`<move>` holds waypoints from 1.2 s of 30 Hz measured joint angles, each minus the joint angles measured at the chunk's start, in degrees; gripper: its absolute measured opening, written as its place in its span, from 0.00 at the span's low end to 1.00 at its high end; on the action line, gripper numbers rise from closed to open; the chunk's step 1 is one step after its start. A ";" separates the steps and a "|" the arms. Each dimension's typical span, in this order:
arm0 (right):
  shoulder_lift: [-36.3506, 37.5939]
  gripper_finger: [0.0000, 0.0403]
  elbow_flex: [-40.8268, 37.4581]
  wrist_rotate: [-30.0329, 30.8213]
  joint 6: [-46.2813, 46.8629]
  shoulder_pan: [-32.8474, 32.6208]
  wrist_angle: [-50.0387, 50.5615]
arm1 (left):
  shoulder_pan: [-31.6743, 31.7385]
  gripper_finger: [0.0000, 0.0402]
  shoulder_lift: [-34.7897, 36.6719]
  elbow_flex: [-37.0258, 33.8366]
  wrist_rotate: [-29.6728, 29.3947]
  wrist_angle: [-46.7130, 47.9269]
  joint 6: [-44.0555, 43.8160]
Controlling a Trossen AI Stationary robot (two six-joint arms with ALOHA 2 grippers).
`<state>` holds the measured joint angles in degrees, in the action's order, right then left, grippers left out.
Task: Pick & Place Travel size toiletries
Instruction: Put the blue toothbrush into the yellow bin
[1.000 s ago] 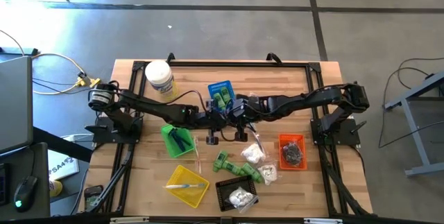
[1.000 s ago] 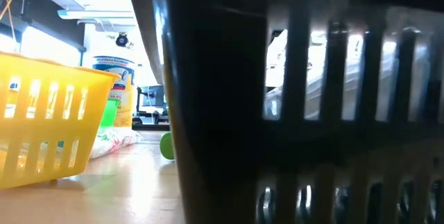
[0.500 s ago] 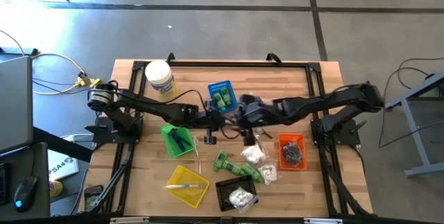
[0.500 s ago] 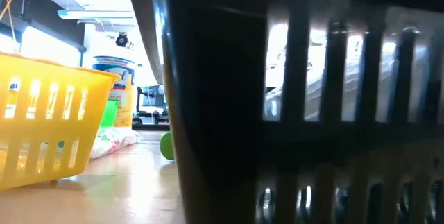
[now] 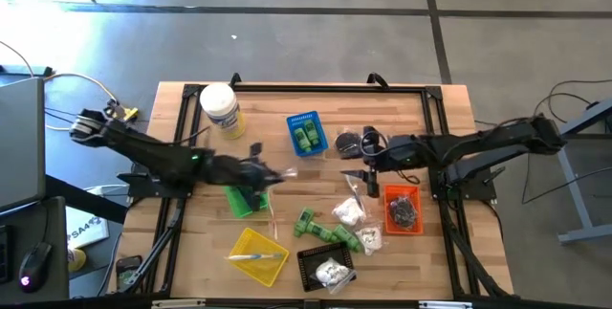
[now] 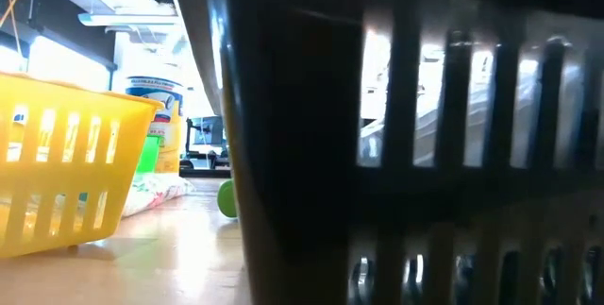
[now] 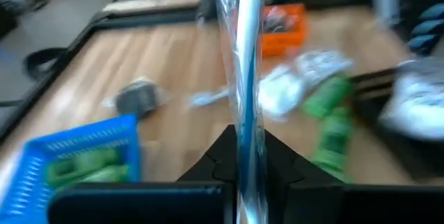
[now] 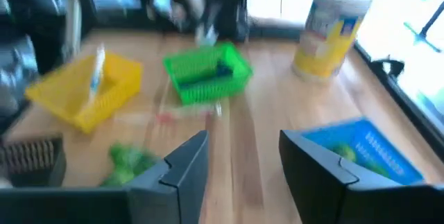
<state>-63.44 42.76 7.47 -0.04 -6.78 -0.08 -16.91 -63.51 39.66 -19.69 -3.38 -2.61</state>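
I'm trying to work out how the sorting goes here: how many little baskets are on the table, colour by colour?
Blue basket: 1
Green basket: 1
Yellow basket: 1
Orange basket: 1
Black basket: 1
Total: 5 baskets

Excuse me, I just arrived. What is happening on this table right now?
A two-armed robot is sorting small toiletries into little mesh baskets on a wooden table. The left pincer is shut on a thin stick in clear wrapping, near the green basket. The right pincer stands open and empty, near the orange basket. Green bottles and white packets lie loose on the table.
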 joint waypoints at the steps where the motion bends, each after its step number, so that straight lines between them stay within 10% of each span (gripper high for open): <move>1: 0.38 0.41 -1.17 0.13 0.04 0.02 -2.58 | -1.41 0.04 1.48 -2.17 -0.14 -3.98 -1.22; 11: -0.33 0.37 -7.56 -0.16 -0.16 0.99 -11.41 | -19.25 0.04 -0.53 -18.77 -8.34 -47.98 -5.21; 27: 2.22 0.34 -8.19 -9.69 -2.64 2.33 -12.28 | -40.65 0.04 -24.94 -9.32 -38.31 -70.99 6.96; 36: 18.21 0.14 -12.84 -10.62 -4.13 2.29 -15.30 | -36.82 0.04 -31.30 -9.25 -25.60 -81.63 7.35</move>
<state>-45.23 29.92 -3.15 -4.18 -4.49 -15.37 -53.73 -94.81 30.41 -45.29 -85.01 4.74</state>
